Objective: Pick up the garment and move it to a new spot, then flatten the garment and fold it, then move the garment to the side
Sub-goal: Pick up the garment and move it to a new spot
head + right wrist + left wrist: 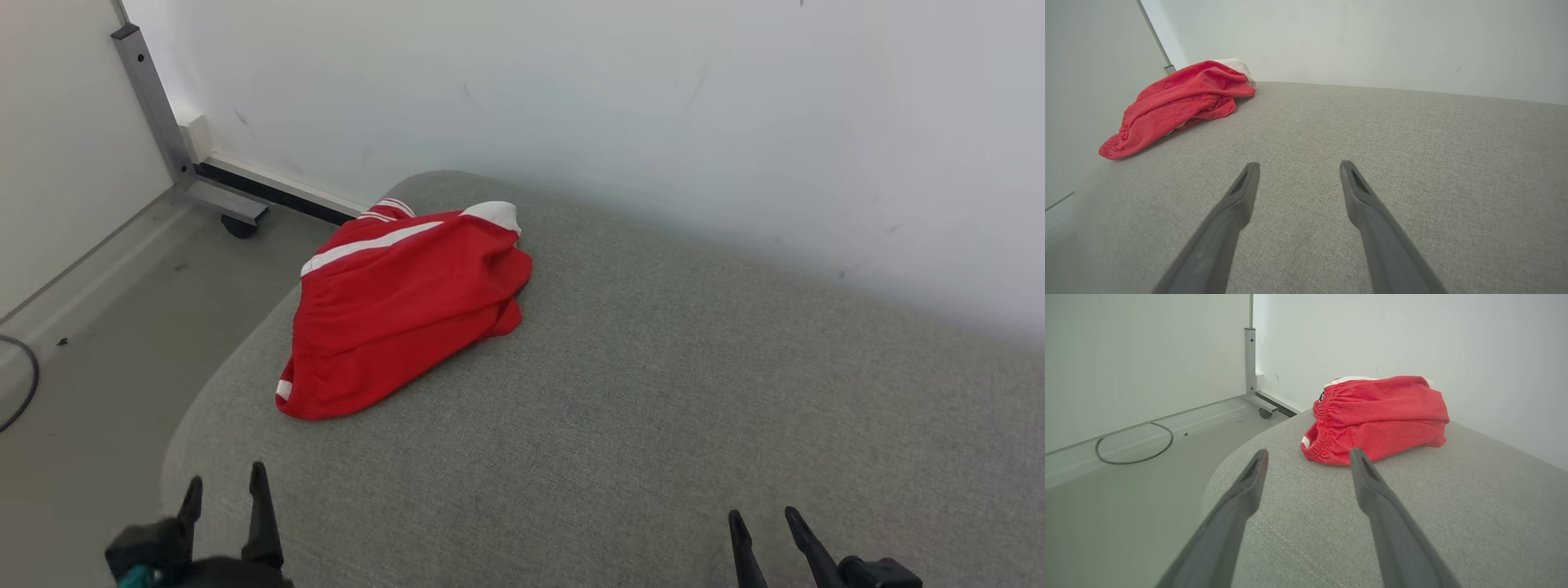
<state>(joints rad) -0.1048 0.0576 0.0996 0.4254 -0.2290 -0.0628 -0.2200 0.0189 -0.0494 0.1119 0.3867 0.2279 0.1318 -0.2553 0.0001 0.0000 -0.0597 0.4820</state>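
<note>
Black and tapered, the 2 fingers of the left claw (226, 480) stand spread wide with nothing between them. The claw is released and sits low over the near-left corner of the grey woven-fabric cushion (653, 392). The right claw (763, 518) is released too, its 2 fingers parted above bare fabric at the cushion's near-right edge, grasping nothing.

Outward from the left claw, ahead and slightly to its right, lies the crumpled red fabric garment with white stripes (400, 318), apart from both claws. It rests on the cushion's far-left part, close to the rounded left edge and short of the white wall (653, 98). In the left wrist view its gathered elastic waistband (1323, 428) faces the fingers, just beyond their tips. From the right claw the garment is well apart, far ahead and off to the left.

Its long axis runs diagonally, from a near end by the cushion's left edge away and rightward toward the wall.

The pickup looks not yet begun. The left arm is clearly the nearer 1, and a short reach forward should bring it onto the waistband end. The right would have to cross most of the cushion.

Past the left edge are the pale grey floor (98, 367) and a slanting grey metal post (151, 98).
</note>
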